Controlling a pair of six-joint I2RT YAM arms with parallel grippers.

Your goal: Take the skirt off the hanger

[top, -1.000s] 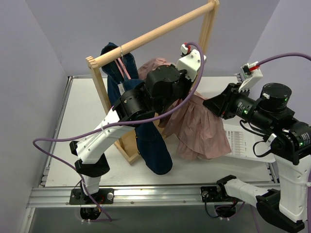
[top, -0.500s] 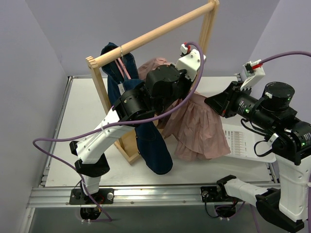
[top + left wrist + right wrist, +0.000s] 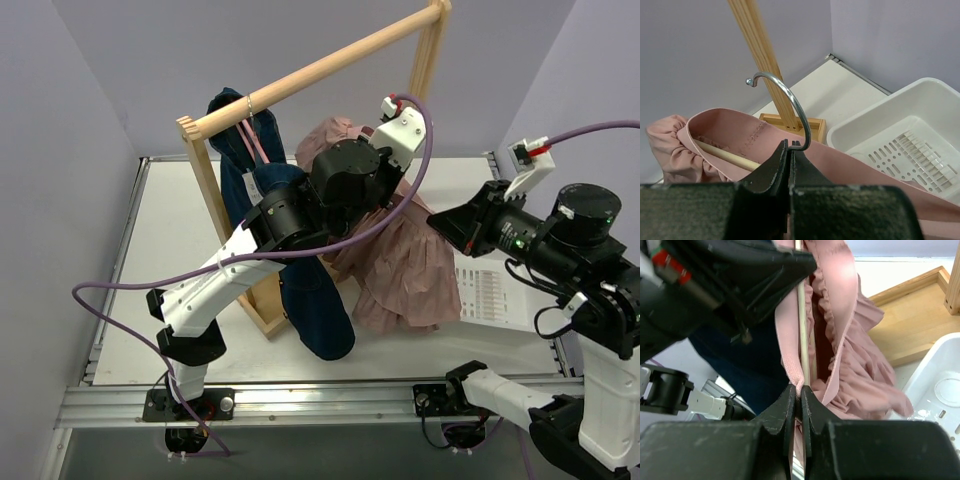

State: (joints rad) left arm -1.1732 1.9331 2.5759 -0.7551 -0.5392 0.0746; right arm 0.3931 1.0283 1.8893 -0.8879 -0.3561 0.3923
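From above, the left arm (image 3: 290,210) hides the hanger (image 3: 725,153). We see the left claw (image 3: 790,147) pinching its hook neck and the right claw (image 3: 799,390) nipping the skirt (image 3: 405,270), which is draped right of the rack (image 3: 320,68). White worktop (image 3: 170,270), lilac walls (image 3: 100,80).

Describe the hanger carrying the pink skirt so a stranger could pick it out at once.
Start at the wooden rack, then find the pink skirt near it. The hanger runs through its waistband: a slim cream bar with a silver hook, gripped by the left pincer, unlike the pink hanger hooked on that rack.
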